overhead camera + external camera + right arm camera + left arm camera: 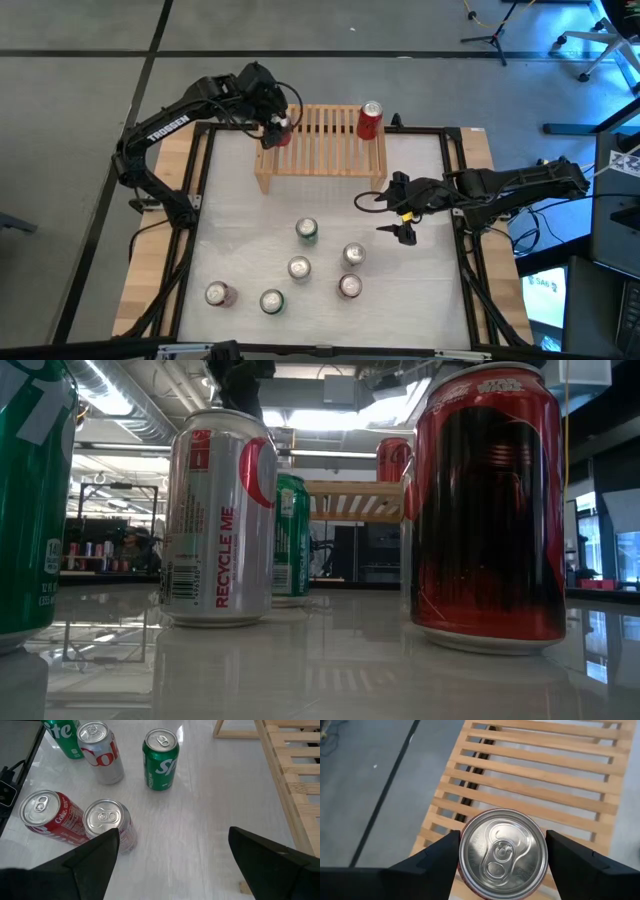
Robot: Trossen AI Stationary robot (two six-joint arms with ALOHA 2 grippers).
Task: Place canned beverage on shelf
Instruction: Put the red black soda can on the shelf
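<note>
I count eight cans in all: six standing loose on the glossy white desk (420,180), one red can (370,120) upright on the right end of the shelf (325,150), and one held can (502,851) at the shelf's left end. The shelf is a low rack of pale wood with parallel flat slats. My left tool (502,857) has its two dark fingers against the sides of the held can, a smooth silver-topped cylinder with a pull tab, over the slats. My right tool (172,855) hangs over bare desk just beside the shelf's right leg, jaws spread wide, gripping nothing. From its wrist I see five loose cans: two green, one red, two silver.
</note>
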